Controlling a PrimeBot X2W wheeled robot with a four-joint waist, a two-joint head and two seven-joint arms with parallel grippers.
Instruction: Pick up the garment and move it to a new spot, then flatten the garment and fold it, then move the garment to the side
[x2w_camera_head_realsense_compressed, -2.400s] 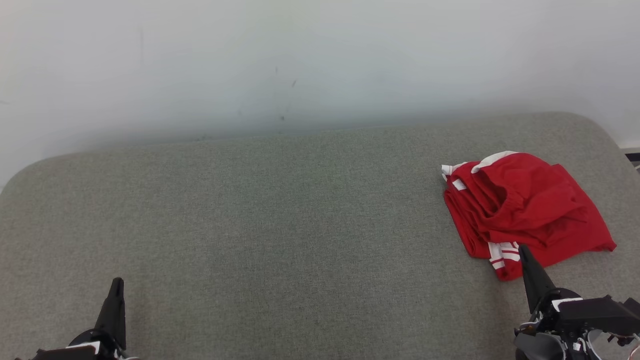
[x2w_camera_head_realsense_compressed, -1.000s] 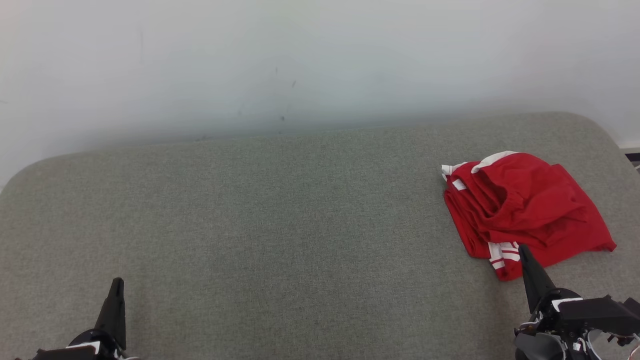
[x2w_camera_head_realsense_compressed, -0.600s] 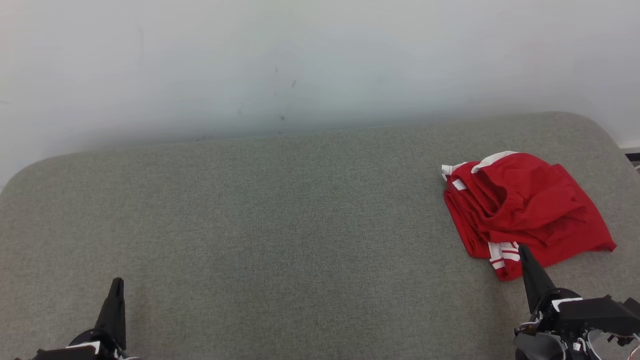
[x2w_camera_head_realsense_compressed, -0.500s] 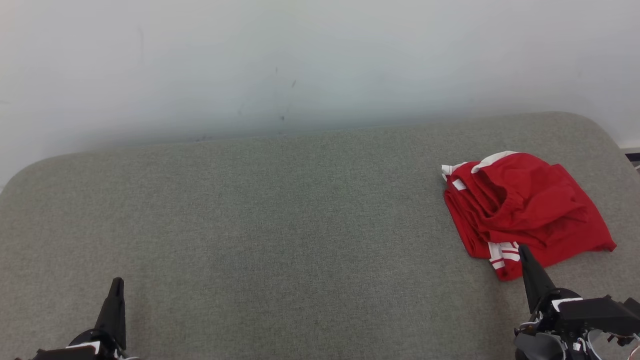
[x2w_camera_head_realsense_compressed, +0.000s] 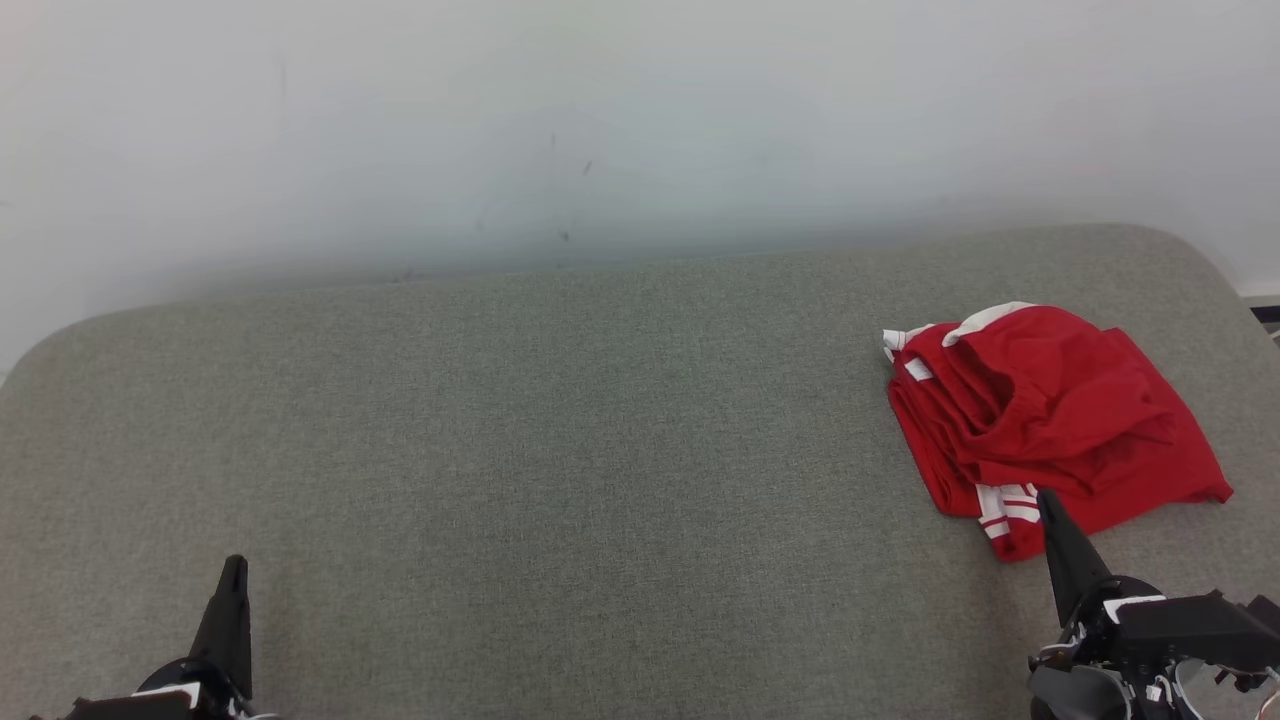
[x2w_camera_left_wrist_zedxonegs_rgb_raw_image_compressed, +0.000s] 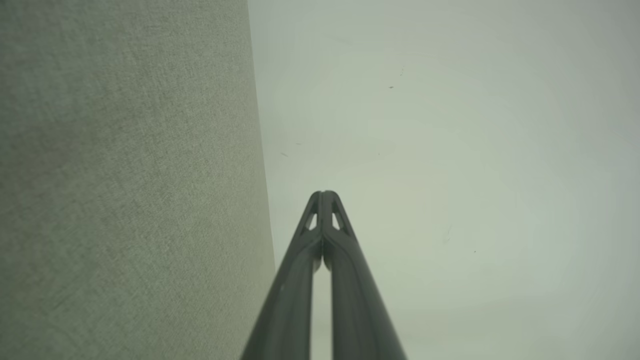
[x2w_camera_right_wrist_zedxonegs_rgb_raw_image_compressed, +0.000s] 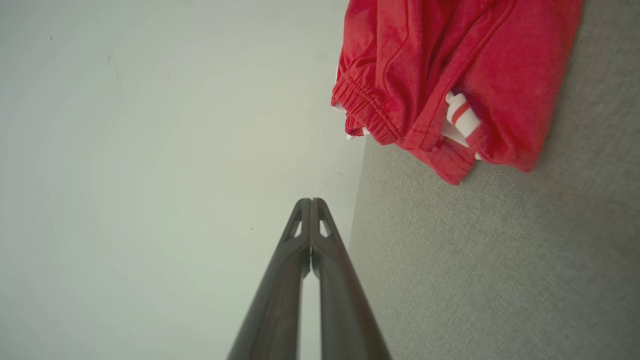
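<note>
The garment (x2w_camera_head_realsense_compressed: 1050, 425) is red with white trim and lies bunched in a rough fold at the right end of the grey fabric surface (x2w_camera_head_realsense_compressed: 560, 460). In the right wrist view the garment (x2w_camera_right_wrist_zedxonegs_rgb_raw_image_compressed: 450, 75) sits at the top right, elastic waistband showing. My right gripper (x2w_camera_head_realsense_compressed: 1048, 500) is shut and empty, its tip just in front of the garment's near striped edge. The same right gripper (x2w_camera_right_wrist_zedxonegs_rgb_raw_image_compressed: 311, 201) shows its fingers pressed together. My left gripper (x2w_camera_head_realsense_compressed: 235, 565) is shut and empty at the lower left, far from the garment; the left gripper (x2w_camera_left_wrist_zedxonegs_rgb_raw_image_compressed: 324, 194) has both fingers touching.
A pale wall (x2w_camera_head_realsense_compressed: 600, 120) rises behind the grey surface. The surface's rounded corners show at far left (x2w_camera_head_realsense_compressed: 40, 350) and far right (x2w_camera_head_realsense_compressed: 1190, 250). A dark object (x2w_camera_head_realsense_compressed: 1265, 312) sits beyond the right edge.
</note>
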